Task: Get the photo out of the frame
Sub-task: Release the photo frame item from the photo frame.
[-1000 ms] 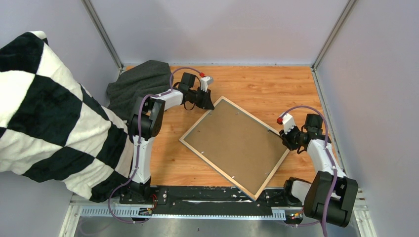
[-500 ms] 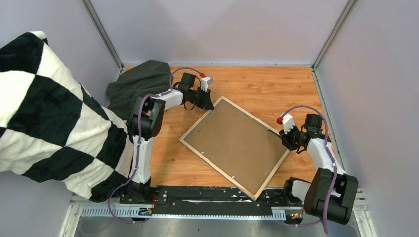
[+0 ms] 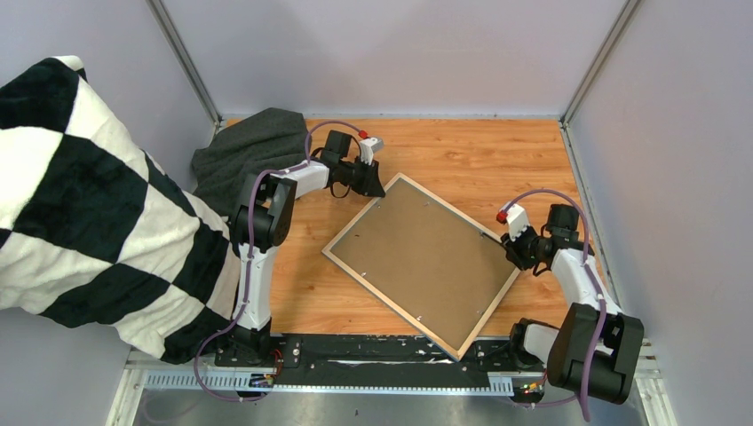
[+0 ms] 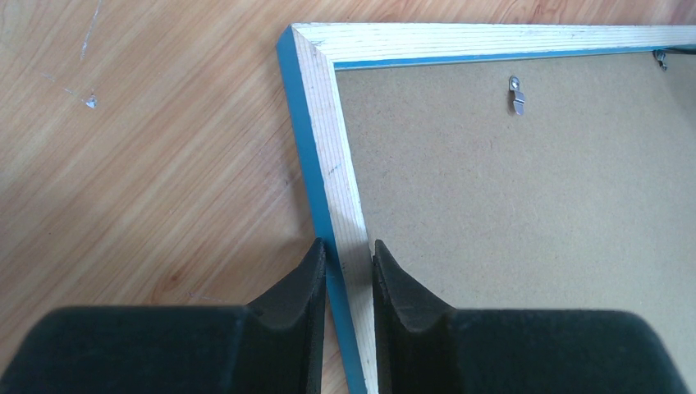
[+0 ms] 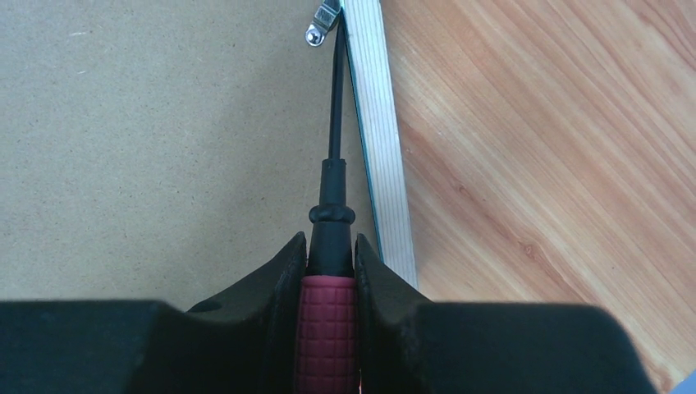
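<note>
While left pincer (image 4: 347, 250), stretched forward, pinches frame (image 4: 324, 148) | right pincer (image 5: 328, 242) grips screwdriver (image 5: 327, 328), seemingly at clip (image 5: 322, 25)

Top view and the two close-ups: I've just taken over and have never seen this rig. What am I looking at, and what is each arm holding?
The top view looks down from behind two robot arms bolted at the near edge of a wooden table. Each close-up comes from a camera on one wrist, looking along that arm's own pincer. On the table lies the frame, face down, so you see its brown backing board; the photo is hidden. A grey cloth sits at the far left. The left pincer pinches the frame's rail near a corner. The right pincer grips a red-handled tool, its thin tip at a metal clip by the board's edge.
</note>
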`<state>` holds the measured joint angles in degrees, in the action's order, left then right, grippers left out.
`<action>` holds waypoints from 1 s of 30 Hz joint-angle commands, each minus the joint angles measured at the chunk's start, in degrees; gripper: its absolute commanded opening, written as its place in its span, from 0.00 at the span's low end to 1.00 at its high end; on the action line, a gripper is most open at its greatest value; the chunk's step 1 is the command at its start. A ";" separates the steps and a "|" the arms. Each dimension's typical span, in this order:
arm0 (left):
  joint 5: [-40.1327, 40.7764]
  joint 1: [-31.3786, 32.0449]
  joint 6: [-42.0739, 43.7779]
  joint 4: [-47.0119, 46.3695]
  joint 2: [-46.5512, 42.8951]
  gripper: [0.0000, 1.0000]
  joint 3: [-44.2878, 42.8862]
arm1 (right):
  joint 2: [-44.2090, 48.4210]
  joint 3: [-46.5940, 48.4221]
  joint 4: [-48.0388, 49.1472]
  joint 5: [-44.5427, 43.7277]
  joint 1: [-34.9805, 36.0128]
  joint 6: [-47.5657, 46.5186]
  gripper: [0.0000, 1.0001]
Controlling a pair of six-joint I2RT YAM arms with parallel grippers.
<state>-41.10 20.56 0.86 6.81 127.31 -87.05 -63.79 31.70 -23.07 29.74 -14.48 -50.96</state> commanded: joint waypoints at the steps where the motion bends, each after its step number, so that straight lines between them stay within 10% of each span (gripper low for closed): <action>1: -0.02 1.36 0.86 7.29 4.39 0.00 2.66 | 0.07 -1.20 -3.89 6.60 2.56 -2.01 0.00; 30: -0.03 1.33 0.82 7.27 4.38 0.00 2.59 | 5.17 -1.82 -3.65 7.35 3.05 -1.34 0.00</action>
<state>-41.10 20.56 0.89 6.79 127.31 -87.05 -58.98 30.76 -25.93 35.99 -12.36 -52.53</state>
